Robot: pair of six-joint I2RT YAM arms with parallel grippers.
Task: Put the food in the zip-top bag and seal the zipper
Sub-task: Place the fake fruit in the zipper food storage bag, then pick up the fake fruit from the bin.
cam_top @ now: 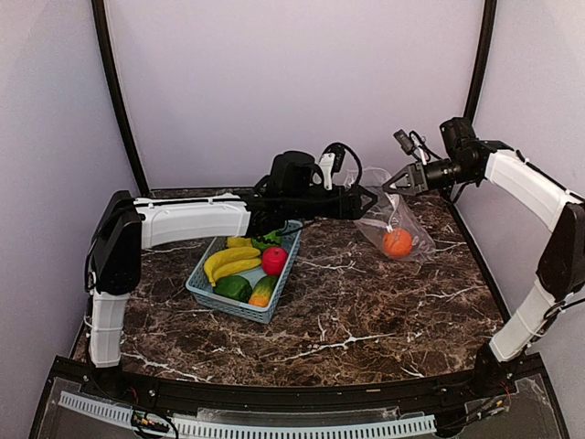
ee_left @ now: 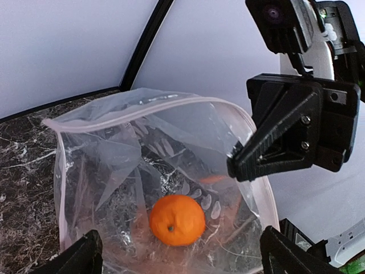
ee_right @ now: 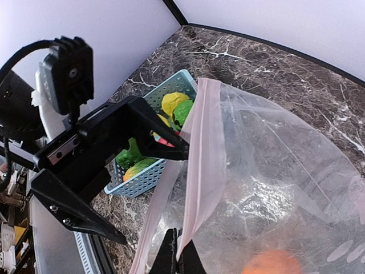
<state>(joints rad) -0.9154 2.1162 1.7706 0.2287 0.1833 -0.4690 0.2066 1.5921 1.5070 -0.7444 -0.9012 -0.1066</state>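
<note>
While the right jaws pinch the zipper (ee_right: pixel 199 154) and hold the bag (cam_top: pixel 382 222) up, the left jaws hang spread and empty at its mouth.

Pressed together on the pale strip, the right jaws keep the rim raised, the bag's bottom on the bench (cam_top: pixel 366 315) and its mouth gaping toward the left arm. One orange (cam_top: pixel 397 242) lies inside, below and just beyond the left jaws. The banana (cam_top: pixel 233 262), red ball (cam_top: pixel 273 261) and pepper (cam_top: pixel 233 287) sit in the blue basket (cam_top: pixel 228 307), back along the left arm toward its base and well apart from the bag. That arm looks both nearer and free. The banana's long axis runs roughly side to side seen from overhead, so a grip across its width seems likely.
</note>
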